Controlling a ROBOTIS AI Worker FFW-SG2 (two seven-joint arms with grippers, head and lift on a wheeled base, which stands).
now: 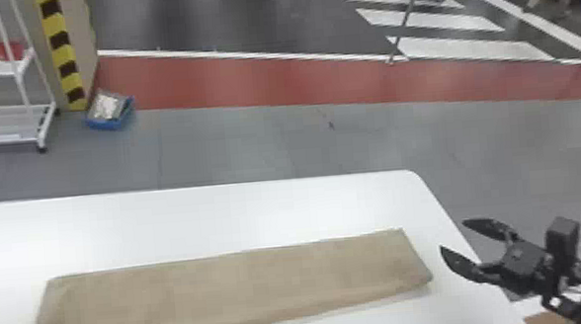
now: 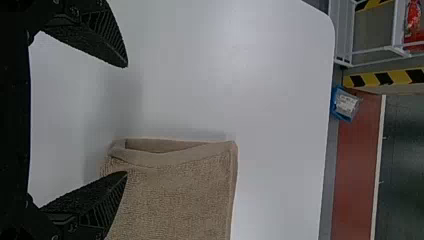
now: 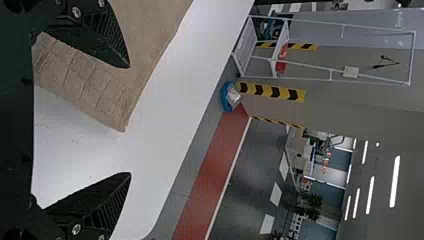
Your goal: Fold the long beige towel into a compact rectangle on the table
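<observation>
Towel [image 1: 230, 292] is lying across the desk [image 1: 185, 222], probably light and limp, so it is needing a full-thickness pinch at a short end [image 2: 170, 157], while left gripper [image 2: 125, 120] and right gripper [image 3: 130, 120] are holding fingers [image 2: 97, 37] apart.

we can make out no readable words or numbers. for signs, we see yellow-and-black hazard striping [image 1: 64, 53] up the wall [image 1: 81, 41] and white crosswalk bars [image 1: 478, 47] on the dark floor [image 1: 243, 9].
</observation>
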